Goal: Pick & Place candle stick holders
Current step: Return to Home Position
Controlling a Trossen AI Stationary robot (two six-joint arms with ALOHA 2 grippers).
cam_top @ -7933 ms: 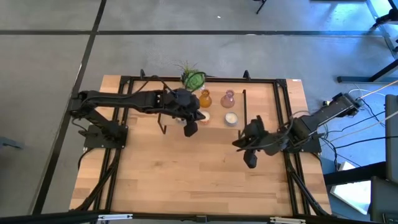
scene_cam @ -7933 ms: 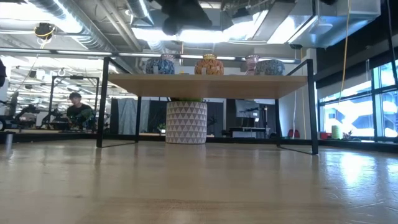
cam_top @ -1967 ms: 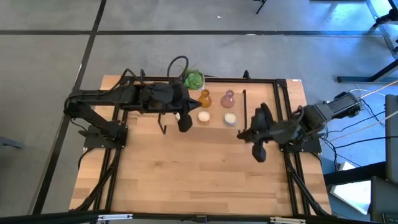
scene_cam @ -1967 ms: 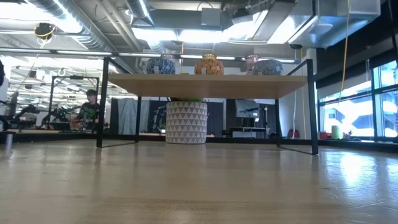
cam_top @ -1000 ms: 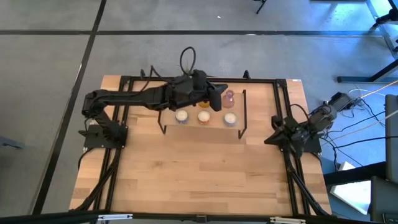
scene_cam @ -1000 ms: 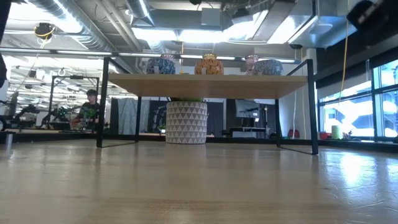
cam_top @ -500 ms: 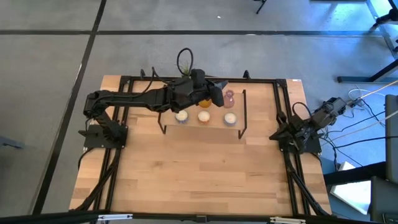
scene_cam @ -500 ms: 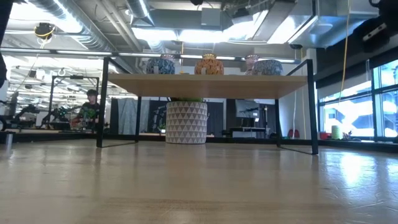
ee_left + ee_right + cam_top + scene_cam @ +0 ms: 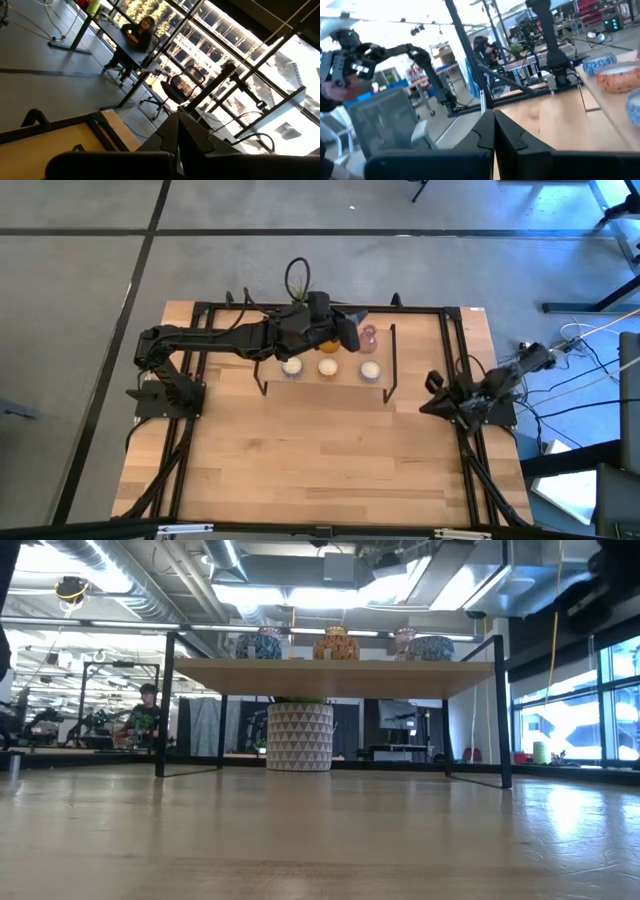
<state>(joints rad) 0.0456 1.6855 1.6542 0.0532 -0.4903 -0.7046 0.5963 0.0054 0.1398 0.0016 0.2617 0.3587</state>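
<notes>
Hovering upper-centre, the left gripper [image 9: 349,333] is pinched closed and empty near three low round cream-white candle stick holders [image 9: 327,367], lined along the wooden black-framed shelf [image 9: 330,390], seemingly for display. The right gripper [image 9: 430,386], likewise closed and empty, moves mid-right.

A light wooden table top [image 9: 320,470], edged by a black metal frame [image 9: 420,308], stands on a grey concrete floor [image 9: 400,260]. Toward the table's 12 o'clock sits a low wooden shelf [image 9: 400,678] on thin black legs. Behind its middle stands a white pot with a triangle pattern [image 9: 299,737], green leaves just showing at its top. Off the table at 3 o'clock, loose cables [image 9: 580,395] trail over the floor. Far back in the room, a seated person [image 9: 146,712] shows at the pot's 9 o'clock. Elsewhere, another person sits at a desk [image 9: 141,29] near a black office chair [image 9: 182,89].
</notes>
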